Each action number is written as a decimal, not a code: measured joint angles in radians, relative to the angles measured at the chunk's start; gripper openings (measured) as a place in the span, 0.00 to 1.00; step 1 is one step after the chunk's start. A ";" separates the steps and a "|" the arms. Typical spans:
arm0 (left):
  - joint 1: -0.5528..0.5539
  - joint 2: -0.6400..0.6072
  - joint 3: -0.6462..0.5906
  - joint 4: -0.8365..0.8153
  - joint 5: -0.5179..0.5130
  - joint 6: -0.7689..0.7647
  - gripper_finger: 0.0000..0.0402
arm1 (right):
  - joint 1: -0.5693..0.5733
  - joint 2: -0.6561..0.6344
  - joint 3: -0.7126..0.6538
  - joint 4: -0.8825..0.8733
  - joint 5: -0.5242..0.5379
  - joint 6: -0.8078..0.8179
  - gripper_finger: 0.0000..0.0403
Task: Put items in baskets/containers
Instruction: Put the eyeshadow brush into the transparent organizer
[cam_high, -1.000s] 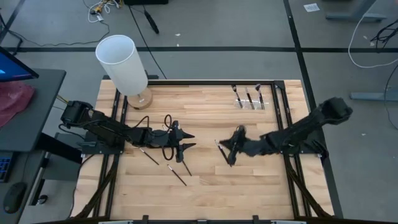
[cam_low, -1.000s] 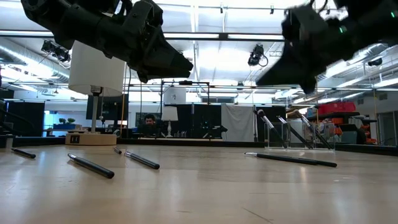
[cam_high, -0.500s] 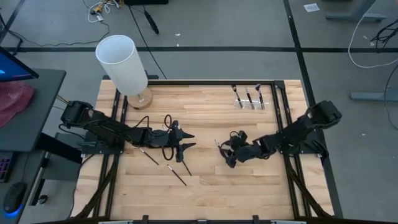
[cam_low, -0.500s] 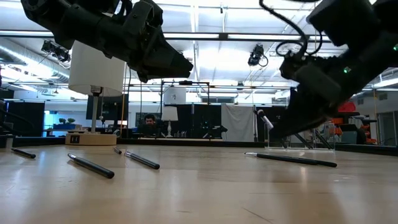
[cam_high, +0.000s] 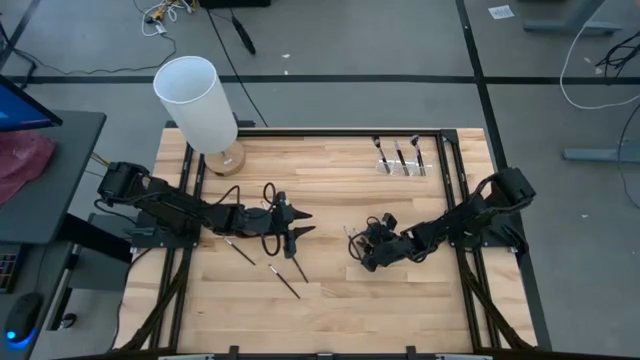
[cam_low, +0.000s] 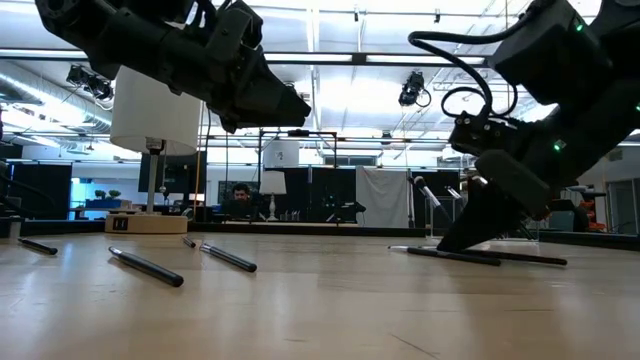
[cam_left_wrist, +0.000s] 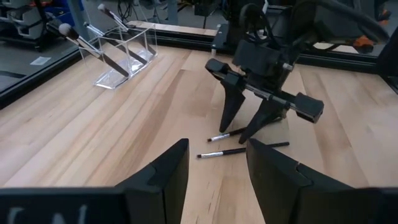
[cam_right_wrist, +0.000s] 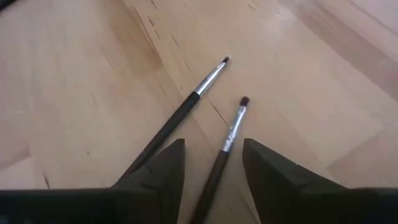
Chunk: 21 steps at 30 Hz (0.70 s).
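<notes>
Two thin dark brushes lie side by side on the wooden table. My right gripper is open and down at the table over them, one brush handle running between its fingers. In the left wrist view the same gripper straddles one of the pair. My left gripper hangs open above the table's middle left, holding nothing. More brushes lie near it. The clear holder stands at the far right with three brushes leaning in it. My right gripper's fingers point slanting down, and their tips reach the tabletop on either side of a brush handle. Whether they touch that brush or the one beside it, I cannot tell.
A big white cylinder on a round wooden base stands at the far left corner. Black rails frame the table's edges. Bare wood lies between the holder and the two grippers and along the near edge.
My right gripper has come down from above the table to the tabletop and moved a little toward the near side, onto the pair of brushes. The brushes beneath it have shifted slightly on the table.
</notes>
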 joint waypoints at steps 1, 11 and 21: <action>0.000 0.000 0.000 0.000 0.000 0.000 0.41 | 0.000 0.000 0.000 -0.001 0.000 0.000 0.41; 0.000 0.000 0.000 0.000 0.000 -0.004 0.41 | 0.006 -0.003 0.004 -0.086 0.004 0.056 0.37; -0.001 0.000 0.000 0.000 0.000 -0.005 0.41 | 0.061 -0.003 -0.016 -0.114 0.038 0.076 0.34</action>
